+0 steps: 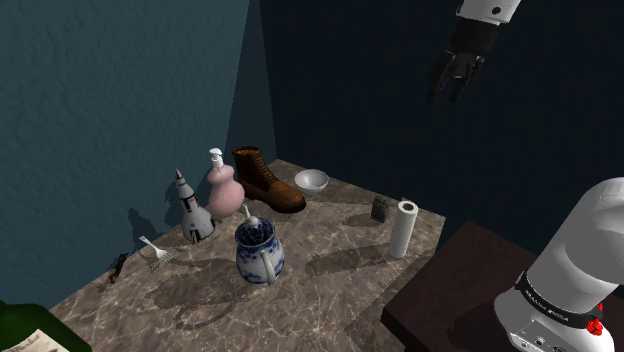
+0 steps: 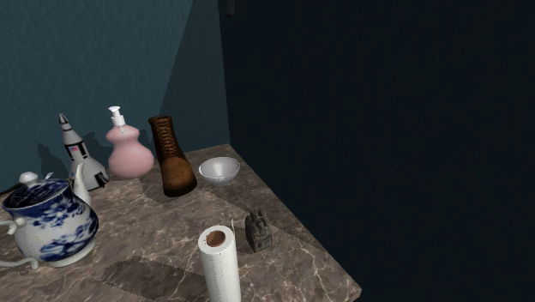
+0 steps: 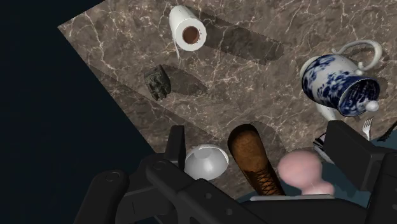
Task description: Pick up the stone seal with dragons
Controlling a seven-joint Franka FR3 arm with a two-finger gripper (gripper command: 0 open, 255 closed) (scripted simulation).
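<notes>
Claw (image 1: 448,90) gapes wide high above white bowl (image 3: 205,161), lidded blue-white teapot (image 3: 331,86) and dark stone seal (image 3: 157,83).

You'll spot the seal (image 2: 258,231) as a small dark grey carved block, standing upright. In the second exterior view it's at 2 o'clock from the paper roll (image 2: 220,266).

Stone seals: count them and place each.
1. The stone seal stands near the table's edge, beside the paper towel roll, not touching it. Others may be hidden behind bigger things.

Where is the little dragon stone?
In the second exterior view, the stone seal stands beside the paper towel roll, on its right, near the table edge.
</notes>
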